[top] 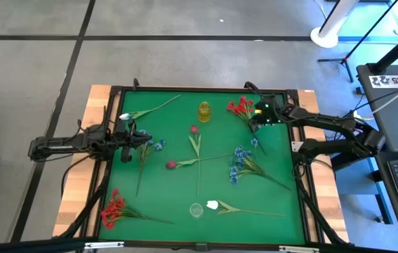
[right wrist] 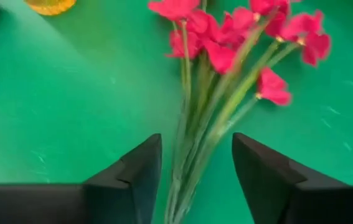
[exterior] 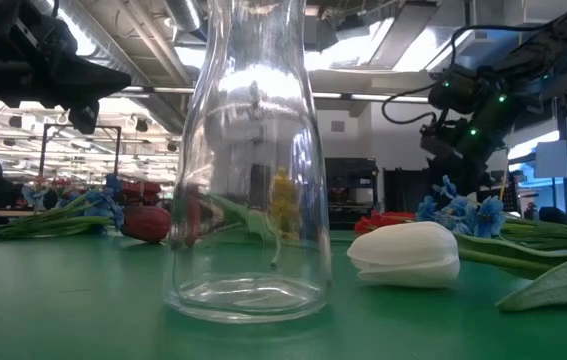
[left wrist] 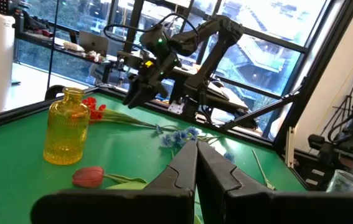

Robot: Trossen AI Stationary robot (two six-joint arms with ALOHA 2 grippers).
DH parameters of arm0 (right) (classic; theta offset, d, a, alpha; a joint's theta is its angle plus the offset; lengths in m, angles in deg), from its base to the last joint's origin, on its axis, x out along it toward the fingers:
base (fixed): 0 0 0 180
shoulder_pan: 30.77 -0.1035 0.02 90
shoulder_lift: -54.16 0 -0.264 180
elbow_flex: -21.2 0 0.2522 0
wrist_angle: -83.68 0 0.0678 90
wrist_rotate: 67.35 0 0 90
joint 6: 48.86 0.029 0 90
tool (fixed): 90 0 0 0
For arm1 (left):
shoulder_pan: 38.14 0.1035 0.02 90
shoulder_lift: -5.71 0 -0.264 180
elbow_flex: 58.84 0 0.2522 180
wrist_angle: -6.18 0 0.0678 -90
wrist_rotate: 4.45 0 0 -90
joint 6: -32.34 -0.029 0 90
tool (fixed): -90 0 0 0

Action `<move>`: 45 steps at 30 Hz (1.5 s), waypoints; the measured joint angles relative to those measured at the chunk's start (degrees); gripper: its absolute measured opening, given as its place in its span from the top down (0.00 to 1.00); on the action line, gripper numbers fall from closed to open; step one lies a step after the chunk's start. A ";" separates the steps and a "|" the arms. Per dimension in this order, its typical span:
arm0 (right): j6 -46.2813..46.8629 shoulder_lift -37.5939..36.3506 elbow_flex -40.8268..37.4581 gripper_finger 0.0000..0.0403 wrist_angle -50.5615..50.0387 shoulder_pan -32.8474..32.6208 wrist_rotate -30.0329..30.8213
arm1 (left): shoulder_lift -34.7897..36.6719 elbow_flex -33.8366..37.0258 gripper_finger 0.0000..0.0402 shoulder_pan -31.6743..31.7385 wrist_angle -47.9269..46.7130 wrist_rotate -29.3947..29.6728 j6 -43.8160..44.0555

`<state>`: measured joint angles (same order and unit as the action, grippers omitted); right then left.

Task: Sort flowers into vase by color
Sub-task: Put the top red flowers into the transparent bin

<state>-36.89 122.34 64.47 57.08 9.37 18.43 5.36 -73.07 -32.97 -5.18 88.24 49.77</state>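
The red cluster stem (right wrist: 226,68) near the table's far right corner lies flat on the green table (top: 177,133), its blooms pointing toward the yellow vase (top: 204,111) and its stalks running back between the fingers of the right gripper (right wrist: 196,168) — those fingers stand wide apart on either side of the stalks and do not touch them. In the high view this gripper (top: 260,117) sits over the cluster's stalks just below the blooms. A second red cluster (top: 113,208) lies near the front left corner, well apart from the first. One blue cluster (top: 239,163) lies right of centre with its stalks fanning toward the right edge; another blue cluster (top: 151,146) lies on the left side, just beside the left gripper (top: 134,138). The left gripper's fingers (left wrist: 182,171) are pressed together, holding nothing. Two dark red buds lie near the middle: one (top: 194,130) just in front of the yellow vase, the other (top: 171,164) a little to the front and left of it, their stalks crossing. A white tulip bud (top: 212,205) lies near the front edge, just beside the clear glass vase (top: 196,209) — both vases stand upright and hold no flowers. Another white bud (top: 124,116) lies at the far left, its stalk slanting toward the back edge.
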 joint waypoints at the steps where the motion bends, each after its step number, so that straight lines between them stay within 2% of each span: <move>1: 0.02 0.68 0.45 0.48 -0.33 0.02 -0.34 | -0.01 0.00 1.00 0.00 -0.01 0.00 0.00; 8: 0.04 5.45 4.74 0.39 -3.59 -0.04 -0.36 | 0.01 0.00 1.00 0.02 -0.01 0.00 0.00; 20: 1.16 16.12 5.32 0.38 -2.98 -0.04 4.01 | -0.01 0.01 1.00 0.02 -0.01 0.00 0.00; 33: -0.39 16.22 5.14 0.39 -2.38 0.02 2.20 | 0.01 0.00 1.00 0.02 -0.01 0.00 0.00; 35: -0.39 16.24 5.14 0.43 -2.41 0.04 2.23 | 0.00 0.01 1.00 0.00 -0.01 0.00 0.00; 38: -0.39 16.24 5.14 0.54 -2.42 0.07 2.85 | -0.01 0.02 1.00 0.00 -0.01 0.00 0.00; 42: 1.08 16.27 5.12 0.74 -2.66 0.00 6.74 | 0.01 0.01 1.00 0.01 -0.01 0.00 0.00; 45: 1.35 16.23 5.14 0.91 -2.69 0.00 6.99 | 0.01 0.00 1.00 0.02 -0.01 0.00 0.00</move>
<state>-35.55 138.57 69.62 54.39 9.37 25.42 5.37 -73.07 -32.95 -5.19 88.24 49.77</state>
